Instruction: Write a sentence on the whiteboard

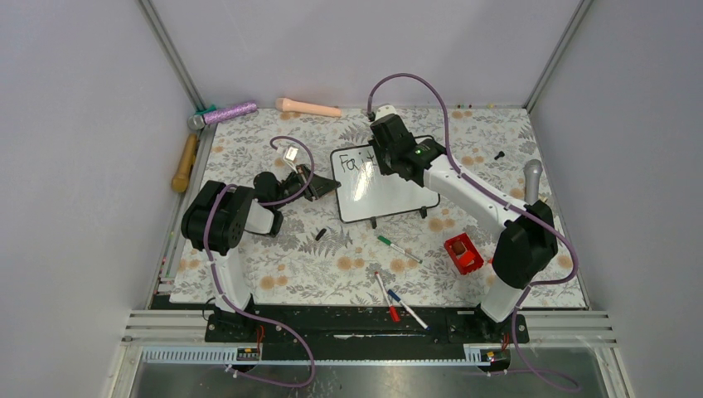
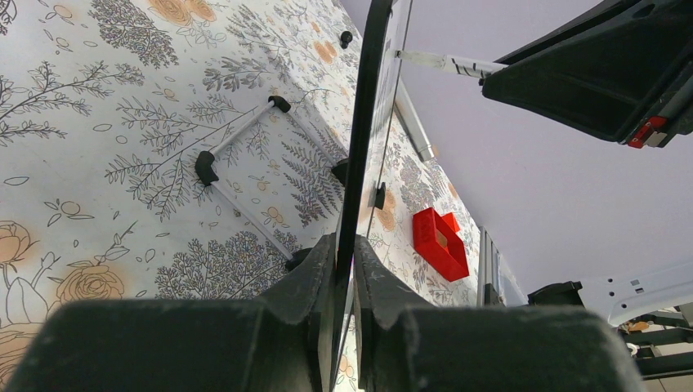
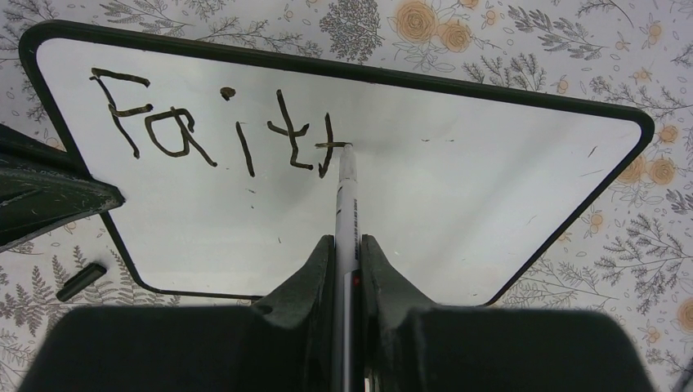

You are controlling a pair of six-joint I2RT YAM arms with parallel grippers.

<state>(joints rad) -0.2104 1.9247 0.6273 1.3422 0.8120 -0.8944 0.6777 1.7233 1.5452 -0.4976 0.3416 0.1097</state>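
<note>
Black lettering reading "Fait", followed by one more crossed stroke, runs along the top of a whiteboard that sits at the middle of a flower-patterned surface. The right hand is clamped on a marker, its tip touching the board at the last stroke. The left hand pinches the board's black-framed left edge.
</note>
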